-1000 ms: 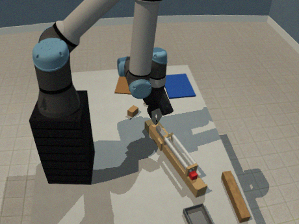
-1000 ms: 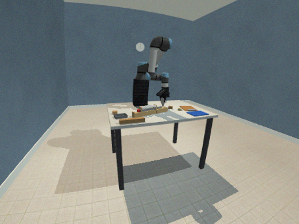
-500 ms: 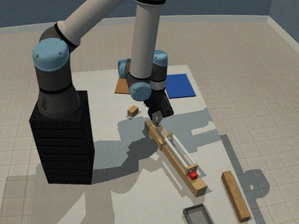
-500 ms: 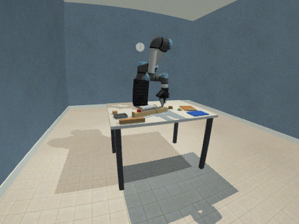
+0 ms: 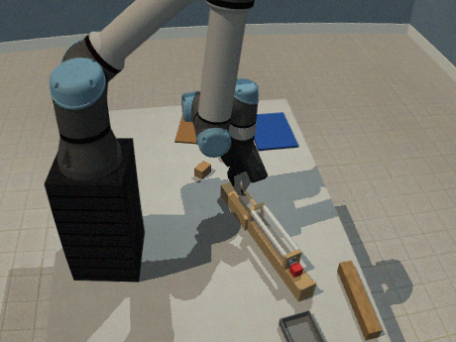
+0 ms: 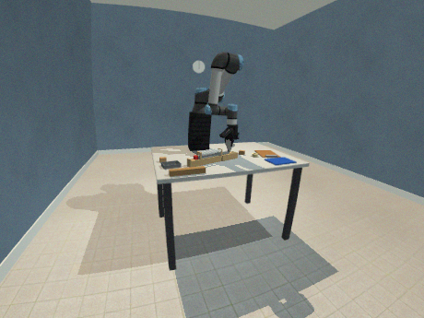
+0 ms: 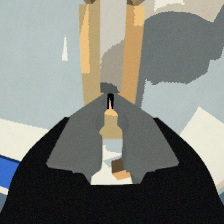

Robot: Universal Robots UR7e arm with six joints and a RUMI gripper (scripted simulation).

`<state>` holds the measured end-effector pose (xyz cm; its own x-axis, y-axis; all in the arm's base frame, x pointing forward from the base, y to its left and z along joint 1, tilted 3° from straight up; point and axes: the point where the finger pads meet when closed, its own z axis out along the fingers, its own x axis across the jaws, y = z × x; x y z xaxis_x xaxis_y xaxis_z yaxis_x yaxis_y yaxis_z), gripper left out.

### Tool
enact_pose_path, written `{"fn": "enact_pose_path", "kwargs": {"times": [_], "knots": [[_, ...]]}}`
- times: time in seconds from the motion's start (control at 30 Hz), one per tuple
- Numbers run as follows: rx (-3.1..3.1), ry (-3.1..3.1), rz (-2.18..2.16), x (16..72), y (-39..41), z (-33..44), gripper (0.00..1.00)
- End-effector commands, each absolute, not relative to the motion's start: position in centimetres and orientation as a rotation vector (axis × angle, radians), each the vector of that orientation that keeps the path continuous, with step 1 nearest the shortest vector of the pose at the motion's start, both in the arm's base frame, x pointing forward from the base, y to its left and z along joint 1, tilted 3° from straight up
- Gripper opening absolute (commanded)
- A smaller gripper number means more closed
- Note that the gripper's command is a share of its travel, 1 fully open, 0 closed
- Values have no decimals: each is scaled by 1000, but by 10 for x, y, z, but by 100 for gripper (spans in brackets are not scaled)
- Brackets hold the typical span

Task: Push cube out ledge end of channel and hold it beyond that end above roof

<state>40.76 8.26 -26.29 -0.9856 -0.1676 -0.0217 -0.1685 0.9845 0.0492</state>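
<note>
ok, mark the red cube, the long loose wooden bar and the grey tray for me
red cube (image 5: 296,270), top view, on its upper face.
long wooden bar (image 5: 360,298), top view, middle of its top face.
grey tray (image 5: 286,326), top view, on its left rim.

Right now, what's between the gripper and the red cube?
In the top view, the channel with its two pale roof rails runs from the shut gripper to the red cube at its far end.
</note>
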Motion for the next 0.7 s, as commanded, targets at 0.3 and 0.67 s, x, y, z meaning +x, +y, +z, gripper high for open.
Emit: {"fn": "enact_pose_path", "kwargs": {"times": [0.3,0.67], "knots": [[-263,3111,79,410,70,-263,0],[-263,3111,79,411,64,-263,0]]}}
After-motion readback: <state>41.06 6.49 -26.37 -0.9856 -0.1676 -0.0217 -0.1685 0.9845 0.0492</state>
